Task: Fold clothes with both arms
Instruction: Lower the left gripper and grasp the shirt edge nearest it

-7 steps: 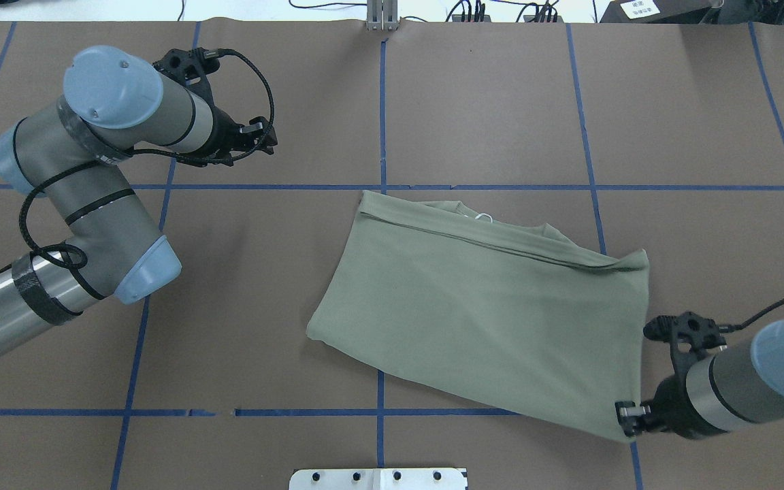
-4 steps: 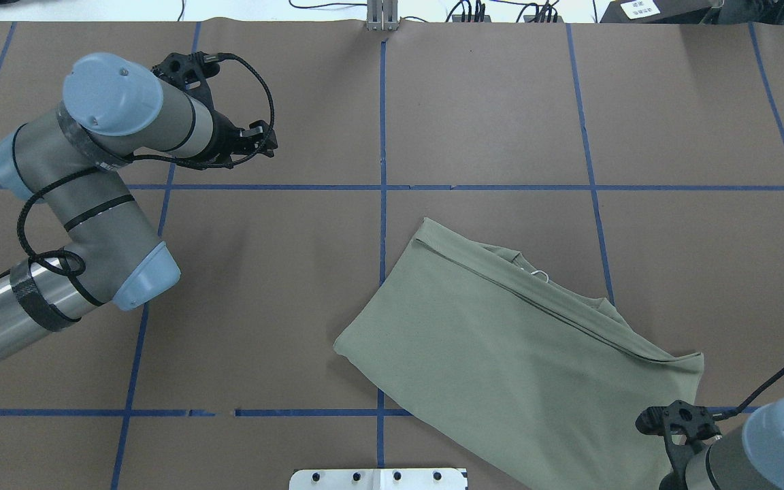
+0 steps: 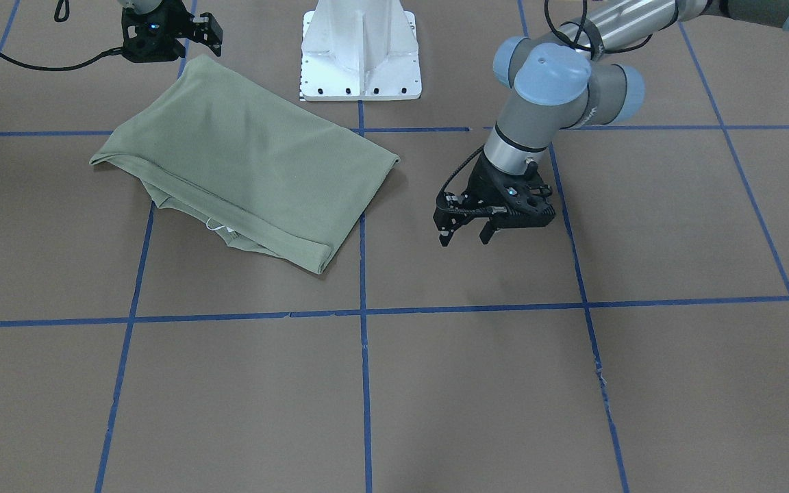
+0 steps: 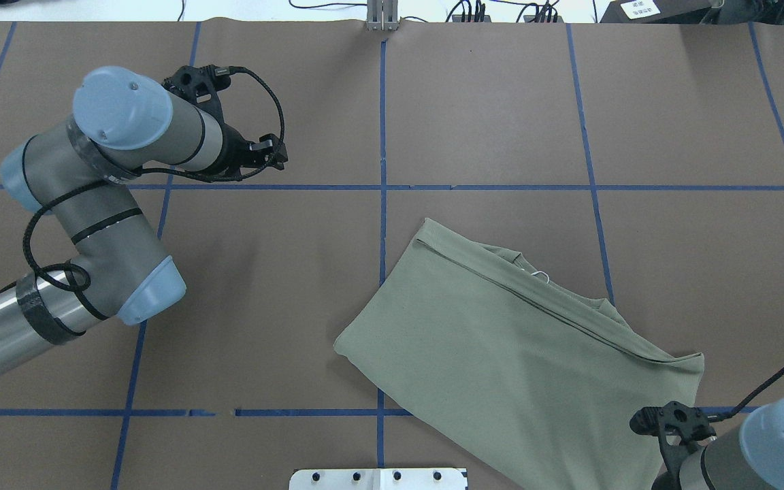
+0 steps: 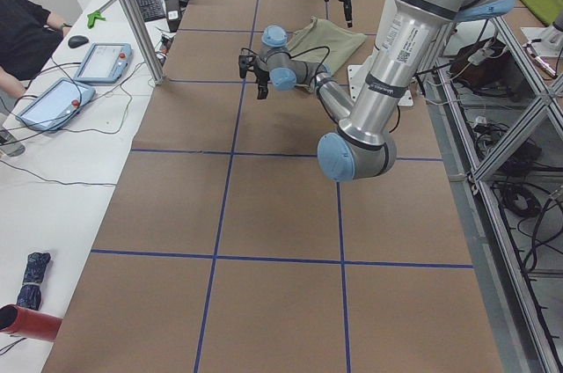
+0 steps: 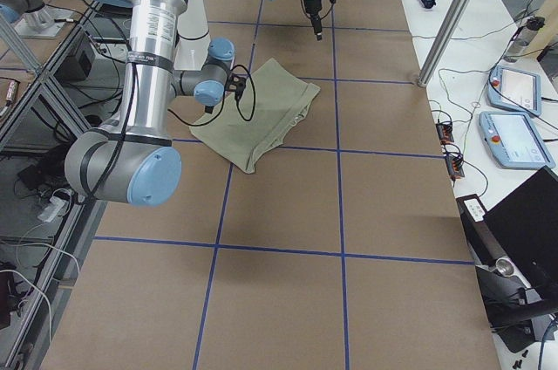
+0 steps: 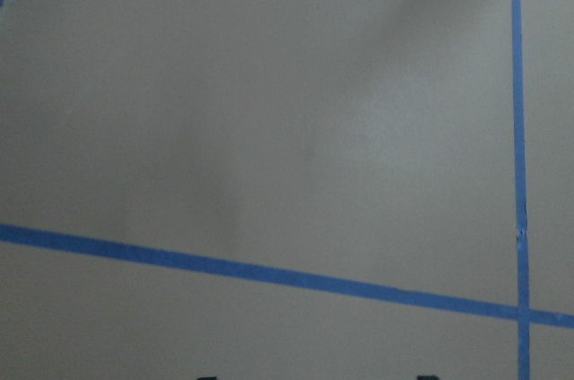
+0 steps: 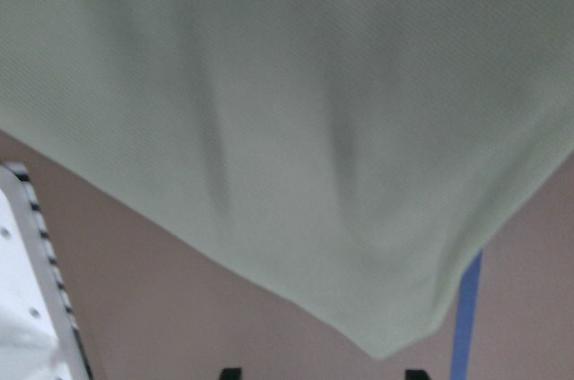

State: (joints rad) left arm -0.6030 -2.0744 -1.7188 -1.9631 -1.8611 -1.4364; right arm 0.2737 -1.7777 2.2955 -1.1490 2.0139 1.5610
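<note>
The folded shirt (image 4: 514,361) lay skewed by the tabletop's (image 4: 487,102) robot-side edge, a corner beside the spread, empty right claw (image 8: 320,371), probably for regrasping; the left claw (image 3: 464,238) hung spread, well apart.

Overhead and front cameras are looking down on the same bench (image 4: 501,102) from opposite sides, end cameras along it, wrist cameras from very near.

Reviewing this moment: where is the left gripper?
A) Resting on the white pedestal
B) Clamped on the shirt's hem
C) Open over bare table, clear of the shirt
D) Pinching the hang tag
C: the left gripper has its fingers spread above bare table, with a clear gap between it and the shirt.
</note>
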